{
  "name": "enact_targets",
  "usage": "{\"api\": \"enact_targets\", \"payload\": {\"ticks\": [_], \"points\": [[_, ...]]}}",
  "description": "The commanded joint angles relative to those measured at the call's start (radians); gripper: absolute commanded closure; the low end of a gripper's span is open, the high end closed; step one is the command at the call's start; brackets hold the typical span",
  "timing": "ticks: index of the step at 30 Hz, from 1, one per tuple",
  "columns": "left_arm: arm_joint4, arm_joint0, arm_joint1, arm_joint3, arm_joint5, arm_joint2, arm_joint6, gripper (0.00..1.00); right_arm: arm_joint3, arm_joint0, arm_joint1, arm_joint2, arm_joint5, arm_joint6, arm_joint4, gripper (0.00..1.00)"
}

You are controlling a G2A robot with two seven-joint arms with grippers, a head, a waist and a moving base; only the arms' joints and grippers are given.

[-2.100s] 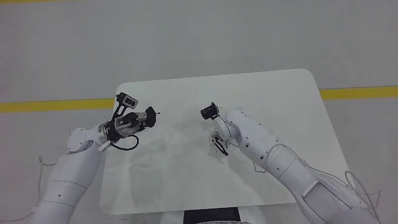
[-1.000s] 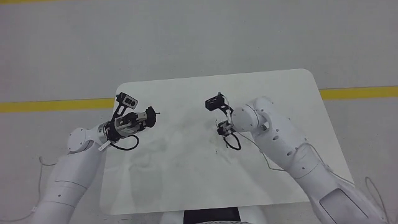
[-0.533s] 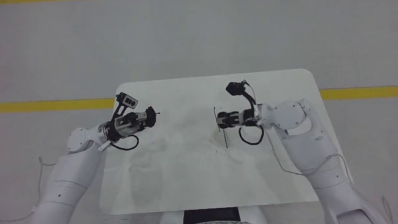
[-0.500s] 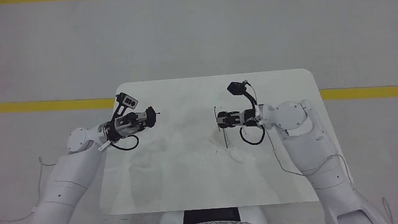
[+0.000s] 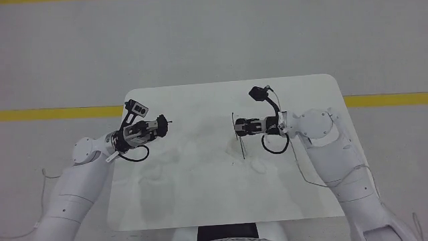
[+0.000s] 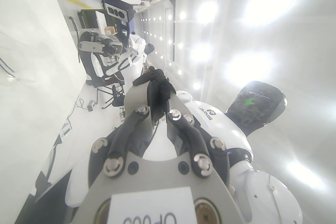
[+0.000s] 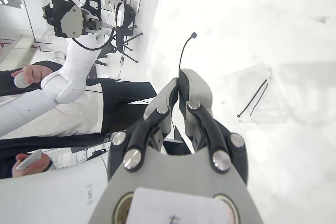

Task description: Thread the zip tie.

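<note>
My right gripper [image 5: 237, 128] hovers over the middle of the white table [image 5: 307, 100], pointing toward the other arm, and is shut on a thin black zip tie [image 5: 239, 144]. In the right wrist view the zip tie [image 7: 183, 51] curves up out of the closed fingers [image 7: 183, 86] to its small square head. My left gripper [image 5: 162, 126] is held above the table's left part, facing the right one with a wide gap between them. Its fingers [image 6: 160, 93] are shut, and I cannot tell whether anything is between them.
A clear plastic sheet [image 7: 273, 114] lies on the table near my right gripper, with two spare black zip ties [image 7: 253, 100] on it. The table's rounded edges lie well outside both grippers.
My right arm has swung out to the right and turned its gripper toward the left arm, carrying the zip tie up from the table's middle. The left arm has kept still.
</note>
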Motion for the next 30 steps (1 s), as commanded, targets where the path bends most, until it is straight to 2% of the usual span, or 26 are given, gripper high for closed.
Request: {"api": "enact_targets", "payload": {"ticks": [1, 6, 9, 13, 16, 18, 21, 22, 30], "points": [[0.000, 0.003, -0.002, -0.008, 0.001, 0.003, 0.032, 1.00, -0.027, -0.015, 0.000, 0.001, -0.019, -0.063, 0.010, 1.00], [0.023, 0.057, -0.021, -0.100, 0.000, 0.017, 0.144, 1.00, -0.139, -0.097, 0.007, 0.024, -0.098, -0.211, -0.003, 1.00], [0.071, 0.096, -0.046, -0.151, 0.000, 0.016, 0.205, 1.00, -0.209, -0.150, 0.009, 0.027, -0.143, -0.303, -0.012, 1.00], [0.163, 0.133, -0.086, -0.194, 0.000, 0.000, 0.285, 1.00, -0.268, -0.192, 0.010, 0.020, -0.188, -0.394, -0.018, 1.00], [0.215, 0.155, -0.123, -0.221, 0.000, -0.004, 0.334, 1.00, -0.290, -0.207, 0.010, 0.006, -0.218, -0.451, -0.036, 1.00], [0.241, 0.167, -0.150, -0.224, 0.000, 0.000, 0.363, 1.00, -0.300, -0.211, 0.010, -0.012, -0.230, -0.480, -0.052, 1.00], [0.262, 0.175, -0.186, -0.219, 0.000, 0.005, 0.373, 1.00, -0.314, -0.211, 0.010, -0.037, -0.230, -0.511, -0.065, 1.00], [0.269, 0.175, -0.193, -0.221, 0.000, 0.004, 0.365, 1.00, -0.321, -0.207, 0.011, -0.047, -0.230, -0.503, -0.073, 1.00], [0.269, 0.175, -0.193, -0.221, 0.000, 0.004, 0.365, 1.00, -0.322, -0.205, 0.012, -0.049, -0.230, -0.498, -0.076, 1.00]]}}
